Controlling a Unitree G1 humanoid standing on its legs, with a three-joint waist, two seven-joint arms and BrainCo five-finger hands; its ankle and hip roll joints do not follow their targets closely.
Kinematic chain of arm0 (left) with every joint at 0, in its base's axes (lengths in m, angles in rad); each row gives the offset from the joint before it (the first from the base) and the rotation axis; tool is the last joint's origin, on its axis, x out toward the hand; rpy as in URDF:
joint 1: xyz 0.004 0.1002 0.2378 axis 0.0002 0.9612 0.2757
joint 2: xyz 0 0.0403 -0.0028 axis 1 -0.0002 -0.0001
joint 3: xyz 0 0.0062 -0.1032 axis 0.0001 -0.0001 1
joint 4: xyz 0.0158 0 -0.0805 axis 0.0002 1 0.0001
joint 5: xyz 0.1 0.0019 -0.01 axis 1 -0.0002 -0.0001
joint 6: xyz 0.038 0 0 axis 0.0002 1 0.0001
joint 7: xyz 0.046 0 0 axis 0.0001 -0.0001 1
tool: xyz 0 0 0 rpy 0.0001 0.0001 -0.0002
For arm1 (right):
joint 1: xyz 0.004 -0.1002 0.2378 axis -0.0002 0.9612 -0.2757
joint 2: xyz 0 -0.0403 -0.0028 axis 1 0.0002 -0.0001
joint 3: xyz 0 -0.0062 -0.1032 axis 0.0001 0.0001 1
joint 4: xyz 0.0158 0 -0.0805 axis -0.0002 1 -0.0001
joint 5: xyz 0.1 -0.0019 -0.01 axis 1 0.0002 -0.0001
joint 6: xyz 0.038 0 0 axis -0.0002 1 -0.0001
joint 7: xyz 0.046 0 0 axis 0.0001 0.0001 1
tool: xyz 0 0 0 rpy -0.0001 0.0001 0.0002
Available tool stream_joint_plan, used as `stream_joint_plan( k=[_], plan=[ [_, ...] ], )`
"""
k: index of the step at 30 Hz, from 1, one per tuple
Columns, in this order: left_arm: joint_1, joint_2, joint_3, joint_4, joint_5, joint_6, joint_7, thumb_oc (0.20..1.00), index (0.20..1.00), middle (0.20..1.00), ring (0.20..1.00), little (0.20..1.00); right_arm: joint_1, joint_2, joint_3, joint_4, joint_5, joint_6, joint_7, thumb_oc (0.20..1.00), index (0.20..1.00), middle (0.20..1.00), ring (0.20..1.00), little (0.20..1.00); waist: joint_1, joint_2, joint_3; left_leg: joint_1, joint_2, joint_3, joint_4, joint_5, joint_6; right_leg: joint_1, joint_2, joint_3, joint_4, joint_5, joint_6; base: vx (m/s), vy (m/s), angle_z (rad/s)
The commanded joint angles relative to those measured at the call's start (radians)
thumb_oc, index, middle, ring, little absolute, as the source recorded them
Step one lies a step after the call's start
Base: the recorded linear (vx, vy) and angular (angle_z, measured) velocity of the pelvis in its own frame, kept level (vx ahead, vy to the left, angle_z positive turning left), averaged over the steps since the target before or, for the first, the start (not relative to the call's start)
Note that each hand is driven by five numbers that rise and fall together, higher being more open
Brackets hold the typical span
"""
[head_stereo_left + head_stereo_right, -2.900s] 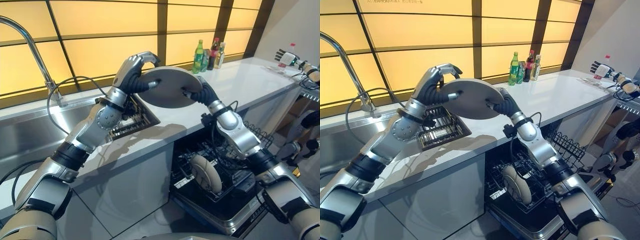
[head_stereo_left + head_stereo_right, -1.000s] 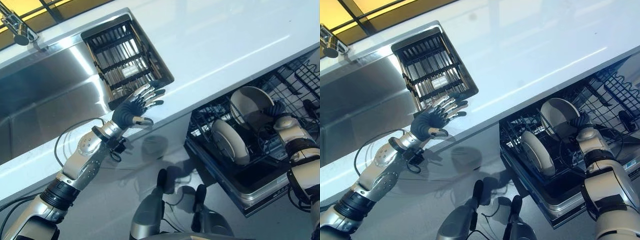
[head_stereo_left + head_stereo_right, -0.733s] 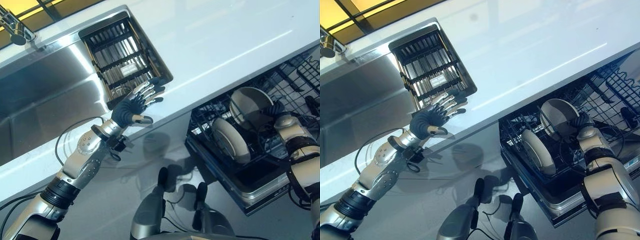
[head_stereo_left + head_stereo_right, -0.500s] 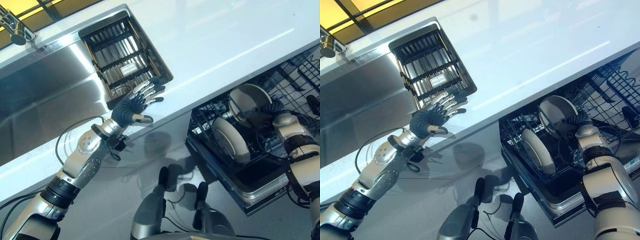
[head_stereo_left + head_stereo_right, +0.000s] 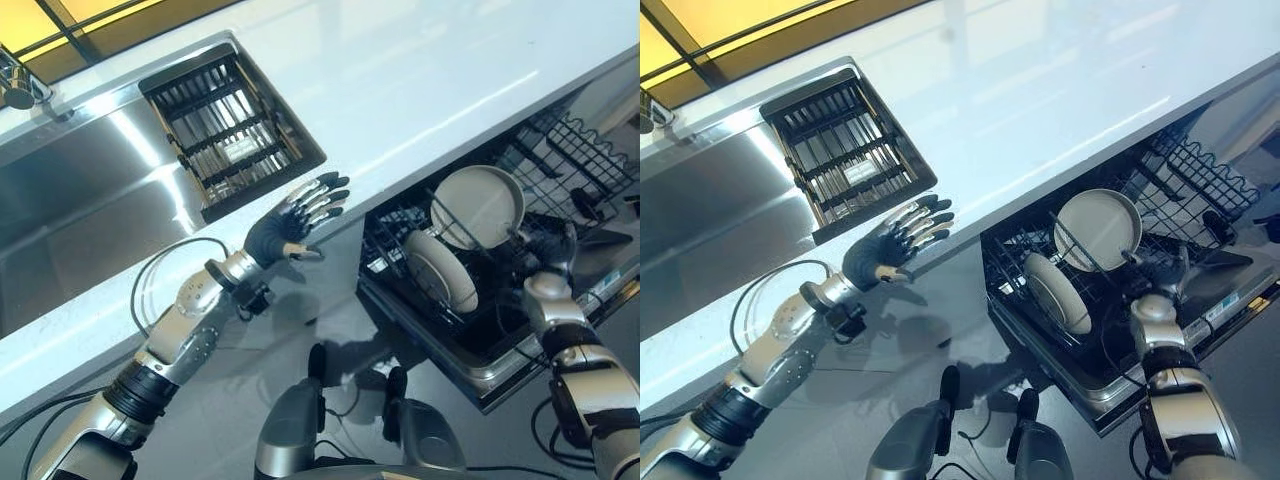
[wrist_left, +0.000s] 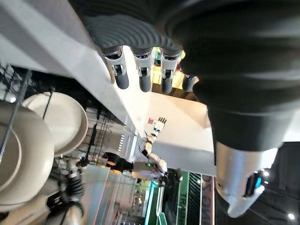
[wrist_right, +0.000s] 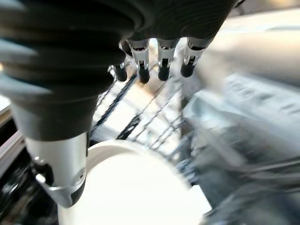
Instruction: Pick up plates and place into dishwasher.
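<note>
Two beige plates stand on edge in the black wire dishwasher rack [image 5: 585, 170] below the counter: the rear plate [image 5: 478, 205] and the front plate [image 5: 440, 272]. My right hand [image 5: 551, 246] hovers just right of the rear plate, apart from it. Its fingers [image 7: 161, 61] are straight and hold nothing, with a plate [image 7: 136, 187] showing beyond them. My left hand [image 5: 288, 222] is held out open, fingers spread, at the counter's front edge left of the rack. Past its fingers [image 6: 143, 75] in the left wrist view I see both plates [image 6: 61, 122].
The white counter [image 5: 420, 70] runs above the open dishwasher. A dark slatted drainer basket [image 5: 230, 140] sits in the steel sink [image 5: 80, 220], with the faucet [image 5: 15, 85] at the far left. More rack wire [image 5: 1185, 165] extends right of the plates.
My right hand has let go of the rear plate and drawn back to the right of it. The plate now stands unheld in the rack. The camera has shifted.
</note>
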Motion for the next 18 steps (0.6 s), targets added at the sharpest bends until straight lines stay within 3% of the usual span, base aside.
stream_joint_plan(
  k=[1, 6, 15, 18],
  plan=[
    [0.026, -0.05, -0.008, -0.031, 0.016, -0.046, 0.015, 1.0, 1.0, 1.0, 1.0, 1.0, 0.015, -0.054, 0.007, -0.064, 0.04, -0.064, -0.036, 1.0, 1.0, 1.0, 1.0, 1.0, -0.009, 0.017, 0.012, -0.107, -0.052, 0.031, 0.324, -0.263, 0.065, -0.082, -0.032, 0.004, 0.191, -0.076, -0.033, -0.05, 0.029, -0.12],
    [0.016, -0.046, -0.006, -0.033, 0.008, -0.052, 0.014, 1.0, 1.0, 1.0, 1.0, 1.0, 0.01, -0.048, -0.006, -0.032, 0.083, -0.067, -0.01, 1.0, 1.0, 1.0, 1.0, 1.0, -0.008, 0.017, 0.024, -0.148, -0.06, 0.032, 0.38, -0.288, 0.079, -0.126, -0.038, 0.007, 0.259, -0.1, -0.042, -0.04, 0.0, -0.05],
    [-0.014, -0.041, 0.009, -0.037, -0.004, -0.041, 0.019, 1.0, 1.0, 1.0, 1.0, 1.0, -0.117, -0.065, 0.026, 0.142, 0.232, 0.031, 0.294, 1.0, 1.0, 1.0, 1.0, 1.0, 0.023, 0.02, 0.043, -0.256, -0.082, 0.017, 0.557, -0.361, 0.108, -0.236, -0.055, 0.018, 0.472, -0.182, -0.074, -0.01, -0.004, 0.0],
    [-0.018, -0.043, 0.01, -0.044, -0.005, -0.033, 0.014, 1.0, 1.0, 1.0, 1.0, 1.0, -0.139, -0.073, 0.036, 0.159, 0.261, 0.04, 0.348, 1.0, 1.0, 1.0, 1.0, 1.0, 0.033, 0.019, 0.043, -0.281, -0.089, 0.011, 0.592, -0.373, 0.114, -0.258, -0.059, 0.018, 0.51, -0.196, -0.082, 0.0, -0.019, 0.04]
  ],
)
